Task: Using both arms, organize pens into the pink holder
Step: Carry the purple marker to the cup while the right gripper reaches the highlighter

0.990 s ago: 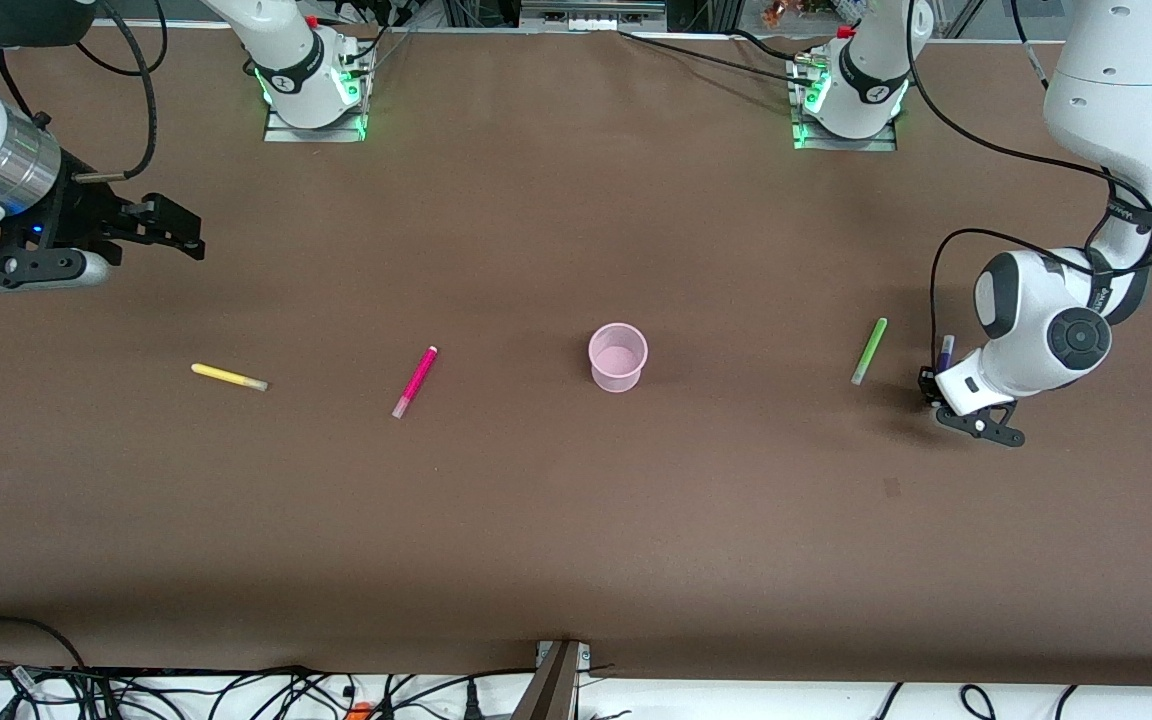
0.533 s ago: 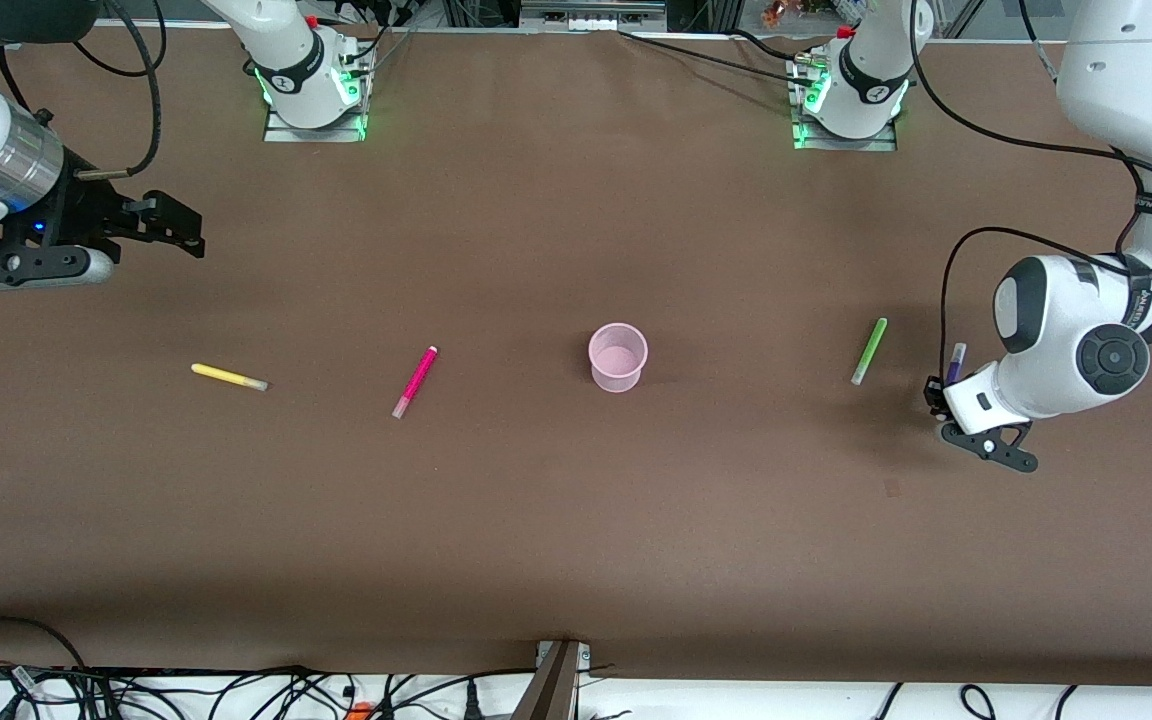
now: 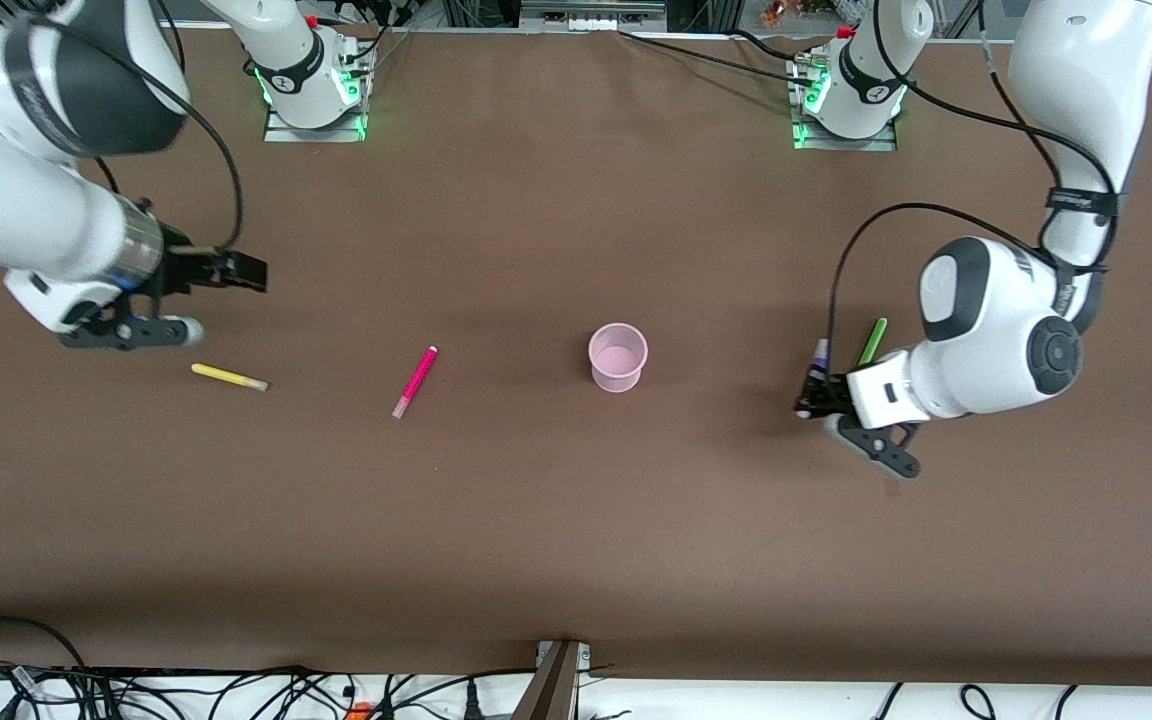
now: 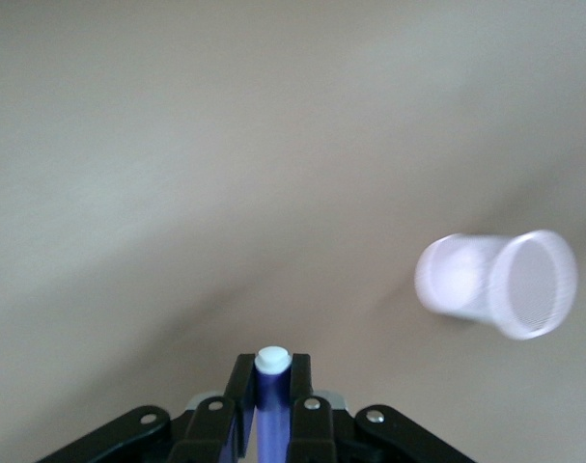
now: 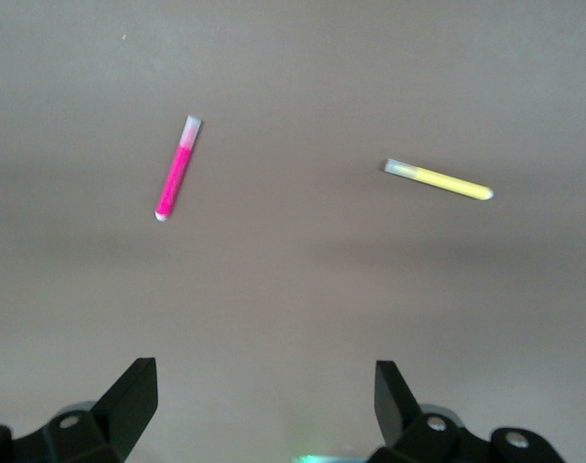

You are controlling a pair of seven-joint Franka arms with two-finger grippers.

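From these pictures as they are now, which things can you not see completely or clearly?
- Green pen: front view, its lower part is covered by the left arm's wrist.
- Purple pen: left wrist view, its barrel is cut off by the picture's edge; the left gripper holds it.
- Pink holder: left wrist view, blurred.

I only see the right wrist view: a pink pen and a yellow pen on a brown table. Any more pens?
Observer: Yes, a green pen lies toward the left arm's end of the table.
Operator: Where do they all go?
Observer: Into a pink cup standing mid-table, no pen in it yet.
Operator: Is the other arm busy?
Observer: The left gripper is shut on a purple pen, over the table between green pen and cup; the right gripper hangs open near the yellow pen.
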